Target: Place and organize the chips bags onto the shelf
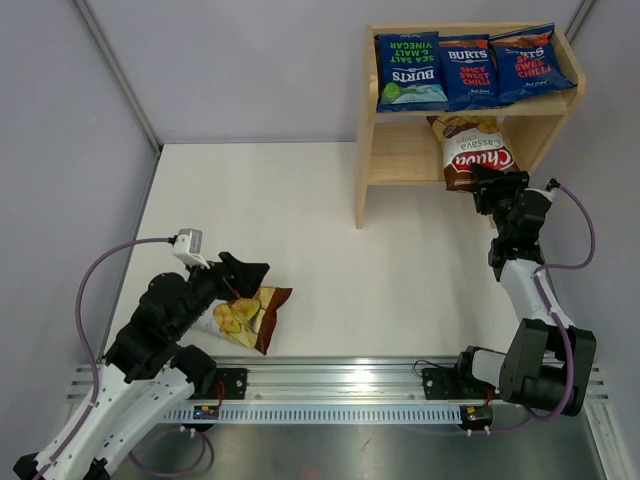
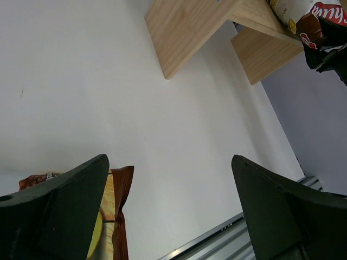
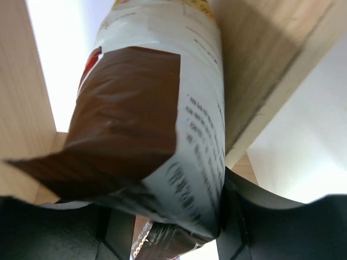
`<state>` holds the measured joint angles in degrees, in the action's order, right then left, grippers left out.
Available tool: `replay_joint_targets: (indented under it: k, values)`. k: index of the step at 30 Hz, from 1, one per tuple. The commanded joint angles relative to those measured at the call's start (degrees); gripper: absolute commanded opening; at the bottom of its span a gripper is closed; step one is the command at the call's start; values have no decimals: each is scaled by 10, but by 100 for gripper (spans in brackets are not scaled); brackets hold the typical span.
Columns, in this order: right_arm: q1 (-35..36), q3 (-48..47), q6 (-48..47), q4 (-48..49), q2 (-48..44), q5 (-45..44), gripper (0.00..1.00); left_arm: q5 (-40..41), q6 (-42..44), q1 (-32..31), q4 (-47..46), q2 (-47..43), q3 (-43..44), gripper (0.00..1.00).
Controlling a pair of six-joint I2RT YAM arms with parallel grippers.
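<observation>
Brown-and-white chip bag [image 1: 473, 150] is being let go at its near end by the opening fingers [image 3: 238, 216] of the right gripper [image 1: 497, 186]. The fingers are opening on both sides of the bag's sealed end, no longer closed on it. The rest of the bag is reaching forward past the fingertips into the lower tier of the shelf [image 1: 365, 170], red logo facing up. Cannot tell whether it is resting on the lower board. In the right wrist view the bag is filling the space ahead of the fingers, with shelf wood showing on both sides of it.

Above and beyond those fingers, the top tier is carrying three blue bags side by side: green-lettered blue bag [image 1: 408, 70] furthest left of the fingers, middle red-lettered blue bag [image 1: 467, 72] next to it, end red-lettered blue bag [image 1: 527, 62] at the right.

Second brown chip bag [image 1: 250, 318] is lying flat on the table [image 1: 400, 260], well apart from the shelf, just under the left gripper [image 1: 245, 272]. The left fingers [image 2: 59, 211] are standing wide apart and gripping nothing. The bag's sealed edge is showing just inside the left-hand finger, and the other finger is hanging over bare table. Cannot tell whether a fingertip is touching this bag
</observation>
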<state>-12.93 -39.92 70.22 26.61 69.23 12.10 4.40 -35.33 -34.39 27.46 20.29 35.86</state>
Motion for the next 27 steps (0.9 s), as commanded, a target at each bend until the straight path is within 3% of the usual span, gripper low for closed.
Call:
replay_joint_targets:
  k: [1,11,27]
  values:
    - [-4,-33,14,-25,10,-46,57,0,16,-1,-8,-8,11,99]
    - [-5,-60,24,-46,34,-95,48,21,18,-1,11,-25,11,99]
    - [-20,-109,19,-24,97,-89,56,38,27,-1,35,-34,30,99]
